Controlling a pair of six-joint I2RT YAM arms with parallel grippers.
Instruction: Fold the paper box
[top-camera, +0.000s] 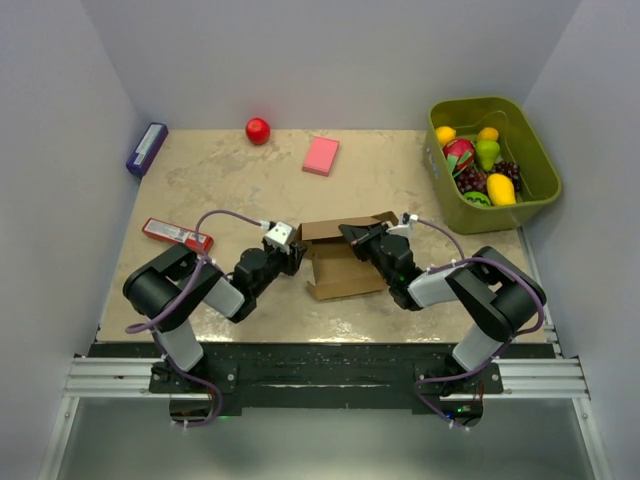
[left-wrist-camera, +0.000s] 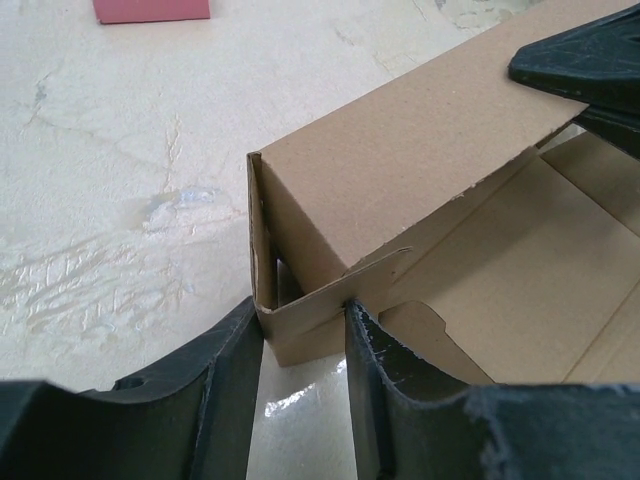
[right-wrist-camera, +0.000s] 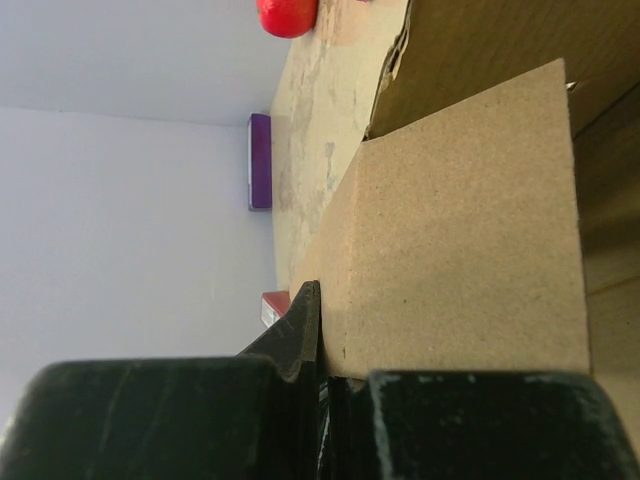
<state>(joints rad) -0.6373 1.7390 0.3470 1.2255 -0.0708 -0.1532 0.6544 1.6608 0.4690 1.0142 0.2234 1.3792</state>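
The paper box is plain brown cardboard, partly folded, lying mid-table with its lid flap raised. In the left wrist view the paper box shows one end corner between my left gripper's fingertips, and both black fingers touch the cardboard there. My left gripper sits at the box's left end. My right gripper reaches in from the right and is shut on the upper flap. That thin flap edge is clamped in my right gripper. The right gripper's fingers also show over the box top.
A pink flat block and a red ball lie at the back. A purple box is at the far left, with a red packet near the left arm. The green bin of toy fruit stands at the right.
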